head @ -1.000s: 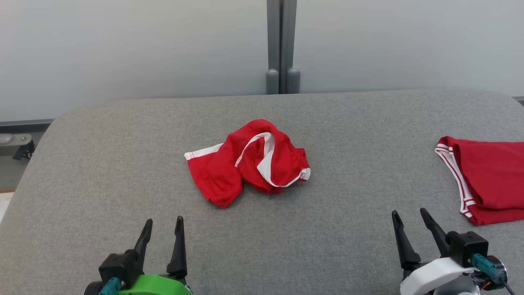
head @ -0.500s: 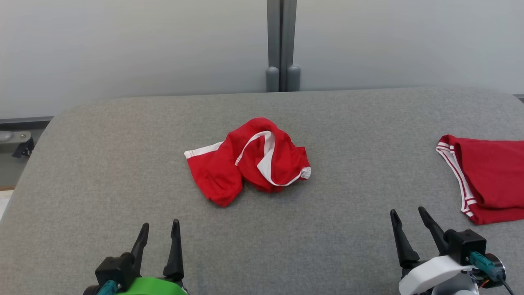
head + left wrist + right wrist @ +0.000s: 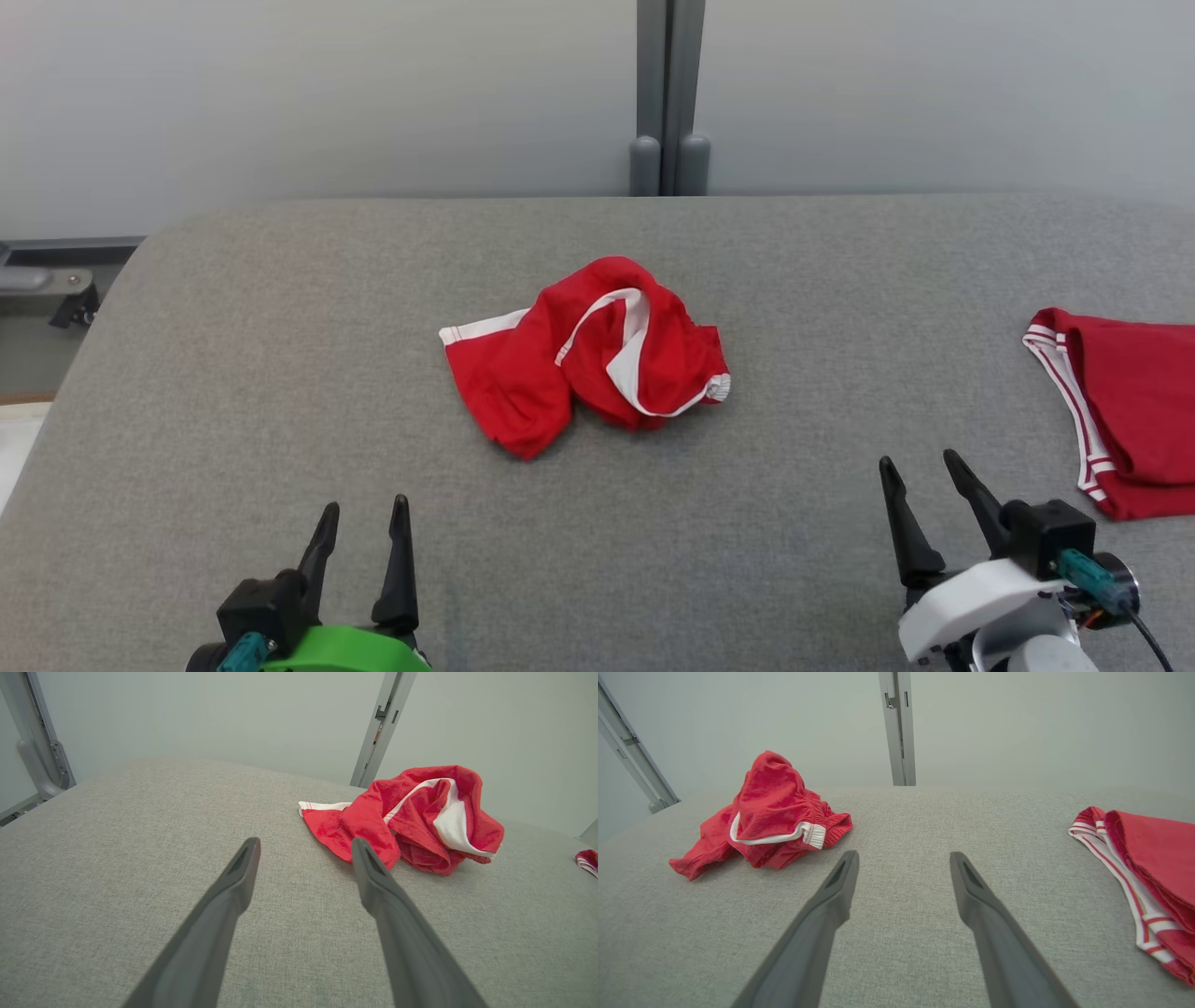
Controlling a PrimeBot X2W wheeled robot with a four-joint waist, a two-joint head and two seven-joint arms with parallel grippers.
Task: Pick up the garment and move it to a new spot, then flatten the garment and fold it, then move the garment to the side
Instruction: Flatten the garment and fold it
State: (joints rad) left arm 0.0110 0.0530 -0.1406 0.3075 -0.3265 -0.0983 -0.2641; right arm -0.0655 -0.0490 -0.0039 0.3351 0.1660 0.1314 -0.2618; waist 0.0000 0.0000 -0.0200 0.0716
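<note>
Our left claw (image 3: 365,502) hovers over the near part of the grey worktop (image 3: 233,392), its two dark fingers spread and holding nothing. Our right claw (image 3: 917,456) is likewise spread and empty. Beyond and between them, near the worktop's middle, the red garment (image 3: 583,359) with white trim lies crumpled, apart from both claws. A second red garment (image 3: 1134,401) lies flat near the right claw.
</note>
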